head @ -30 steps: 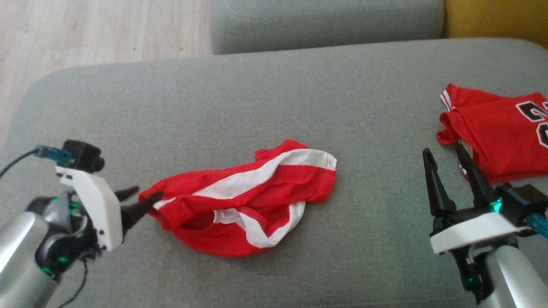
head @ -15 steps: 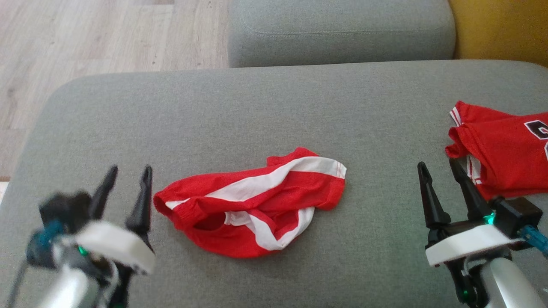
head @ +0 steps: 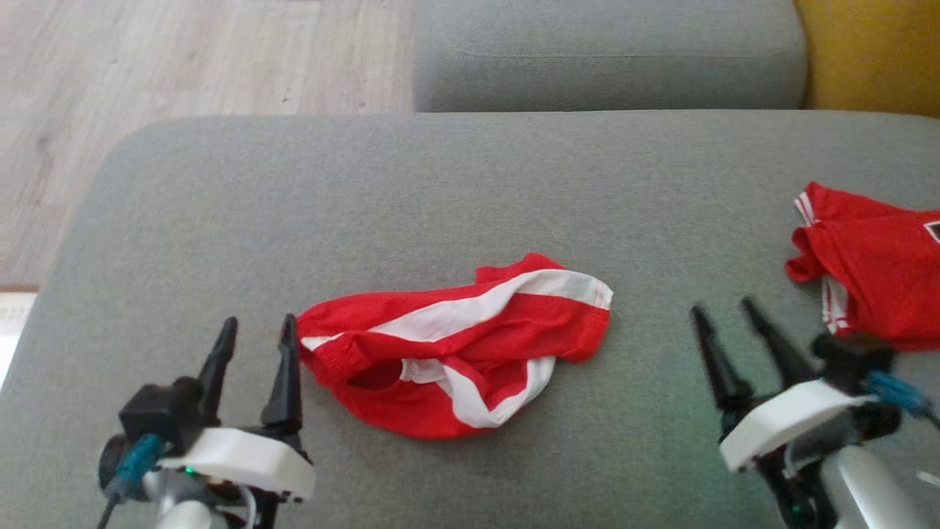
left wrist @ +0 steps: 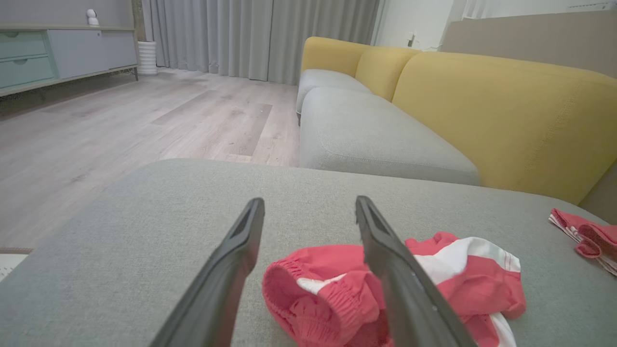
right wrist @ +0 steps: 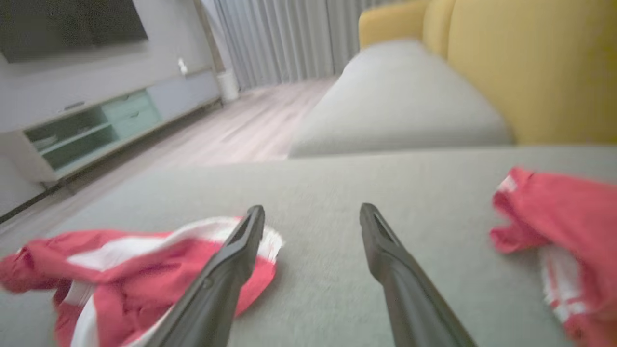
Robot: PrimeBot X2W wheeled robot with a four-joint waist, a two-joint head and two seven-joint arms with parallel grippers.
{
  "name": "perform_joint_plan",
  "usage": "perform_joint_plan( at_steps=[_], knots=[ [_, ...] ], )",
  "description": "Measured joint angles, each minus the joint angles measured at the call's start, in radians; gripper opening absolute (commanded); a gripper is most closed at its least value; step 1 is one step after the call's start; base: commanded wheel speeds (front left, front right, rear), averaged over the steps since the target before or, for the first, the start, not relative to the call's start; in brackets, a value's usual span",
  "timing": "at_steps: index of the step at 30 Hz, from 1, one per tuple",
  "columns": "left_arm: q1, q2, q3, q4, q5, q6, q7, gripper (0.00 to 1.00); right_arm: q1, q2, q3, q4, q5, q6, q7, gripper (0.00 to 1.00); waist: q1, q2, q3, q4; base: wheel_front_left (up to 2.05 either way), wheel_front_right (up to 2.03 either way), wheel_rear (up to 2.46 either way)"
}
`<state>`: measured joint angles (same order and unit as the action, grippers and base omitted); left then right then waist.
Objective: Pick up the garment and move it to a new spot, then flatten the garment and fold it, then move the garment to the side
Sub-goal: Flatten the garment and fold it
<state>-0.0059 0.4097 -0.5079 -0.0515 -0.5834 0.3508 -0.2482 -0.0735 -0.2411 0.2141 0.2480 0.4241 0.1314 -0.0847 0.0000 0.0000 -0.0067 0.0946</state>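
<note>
The garment (head: 470,342), red shorts with white stripes, lies crumpled in the middle of a grey cushion (head: 440,191). My left gripper (head: 258,323) stands open just left of the waistband end, fingers pointing up the head view, holding nothing. In the left wrist view the left gripper (left wrist: 309,201) frames the shorts (left wrist: 462,274), whose elastic hem lies partly behind the right finger. My right gripper (head: 722,307) is open and empty, well to the right of the shorts. The right wrist view shows the right gripper (right wrist: 312,207) with the shorts (right wrist: 144,270) at the lower left.
A red jersey (head: 874,272) lies folded at the cushion's right edge, just beyond my right gripper, and shows as the jersey (right wrist: 564,217) in the right wrist view. Behind are another grey seat (head: 609,66), a yellow backrest (head: 874,59) and wooden floor (head: 183,59) at the left.
My left gripper has drawn back from the garment's left end and turned its fingers to point up the view. The right gripper has shifted slightly left. The head camera has also moved.
</note>
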Motion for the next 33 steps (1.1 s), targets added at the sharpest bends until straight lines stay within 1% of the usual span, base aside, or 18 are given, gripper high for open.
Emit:
perform_joint_plan(
  at_steps=[2,6,7,9,11,12,15,17,22,24,25,26,27,28,29,33],
  knots=[
    [-0.005,-0.016,-0.007,0.012,0.003,-0.017,0.000,1.00,-0.012,-0.017,0.044,0.044,0.051,0.000,0.106,1.00,0.0000,0.0000,0.007,0.017,0.00,0.00,0.00],
    [-0.027,-0.042,-0.016,0.041,0.004,-0.033,0.000,1.00,-0.101,-0.048,0.075,0.111,0.184,0.000,0.281,1.00,0.0000,0.0000,0.022,0.061,0.00,0.00,0.00],
    [-0.031,-0.049,-0.019,0.055,0.009,-0.036,0.000,1.00,-0.163,-0.051,0.072,0.146,0.289,0.000,0.378,1.00,0.0000,0.0000,0.030,0.084,0.00,0.00,0.00],
    [-0.034,-0.055,-0.022,0.064,0.010,-0.044,-0.001,1.00,-0.208,-0.055,0.078,0.186,0.371,0.000,0.477,1.00,0.0000,0.0000,0.039,0.106,0.00,0.00,0.00],
    [-0.042,-0.064,-0.024,0.077,0.010,-0.053,-0.001,1.00,-0.238,-0.053,0.066,0.224,0.444,0.000,0.533,1.00,0.0000,0.0000,0.048,0.126,0.00,0.00,0.00],
    [-0.042,-0.064,-0.024,0.077,0.010,-0.053,-0.001,1.00,-0.238,-0.053,0.066,0.224,0.444,0.000,0.533,1.00,0.0000,0.0000,0.048,0.126,0.00,0.00,0.00],
    [-0.051,-0.075,-0.029,0.090,0.010,-0.062,-0.001,1.00,-0.269,-0.058,0.041,0.311,0.498,0.000,0.626,1.00,0.0000,0.0000,0.061,0.155,0.00,0.00,0.00],
    [-0.061,-0.077,-0.028,0.097,0.016,-0.070,-0.001,1.00,-0.276,-0.058,0.035,0.347,0.514,0.000,0.652,1.00,0.0000,0.0000,0.071,0.173,0.00,0.00,0.00],
    [-0.071,-0.091,-0.027,0.117,0.019,-0.071,-0.001,1.00,-0.317,-0.057,0.028,0.387,0.545,0.000,0.646,1.00,0.0000,0.0000,0.096,0.210,0.00,0.00,0.00],
    [-0.071,-0.093,-0.026,0.118,0.019,-0.079,-0.001,1.00,-0.325,-0.057,0.029,0.401,0.549,0.000,0.632,1.00,0.0000,0.0000,0.102,0.216,0.00,0.00,0.00],
    [-0.072,-0.094,-0.026,0.119,0.020,-0.079,-0.001,1.00,-0.326,-0.057,0.029,0.405,0.556,0.000,0.624,0.98,0.0000,0.0000,0.105,0.217,0.00,0.00,0.00],
    [-0.075,-0.095,-0.026,0.121,0.022,-0.079,-0.001,1.00,-0.327,-0.057,0.029,0.412,0.562,0.000,0.621,0.84,0.0000,0.0000,0.107,0.219,0.00,0.00,0.00],
    [-0.079,-0.095,-0.026,0.122,0.027,-0.079,-0.001,1.00,-0.327,-0.057,0.032,0.416,0.565,0.000,0.619,0.51,0.0000,0.0000,0.110,0.220,0.00,0.00,0.00],
    [-0.082,-0.095,-0.026,0.122,0.028,-0.080,-0.001,1.00,-0.328,-0.056,0.034,0.418,0.572,0.000,0.615,0.14,0.0000,0.0000,0.112,0.220,0.00,0.00,0.00],
    [-0.085,-0.095,-0.025,0.122,0.028,-0.080,-0.001,1.00,-0.328,-0.056,0.035,0.418,0.584,0.000,0.611,0.00,0.0000,0.0000,0.114,0.220,0.00,0.00,0.00],
    [-0.085,-0.095,-0.021,0.125,0.028,-0.079,-0.001,1.00,-0.346,-0.059,0.068,0.397,0.606,0.000,0.593,0.00,0.0000,0.0000,0.111,0.206,0.00,0.00,0.00]
  ],
)
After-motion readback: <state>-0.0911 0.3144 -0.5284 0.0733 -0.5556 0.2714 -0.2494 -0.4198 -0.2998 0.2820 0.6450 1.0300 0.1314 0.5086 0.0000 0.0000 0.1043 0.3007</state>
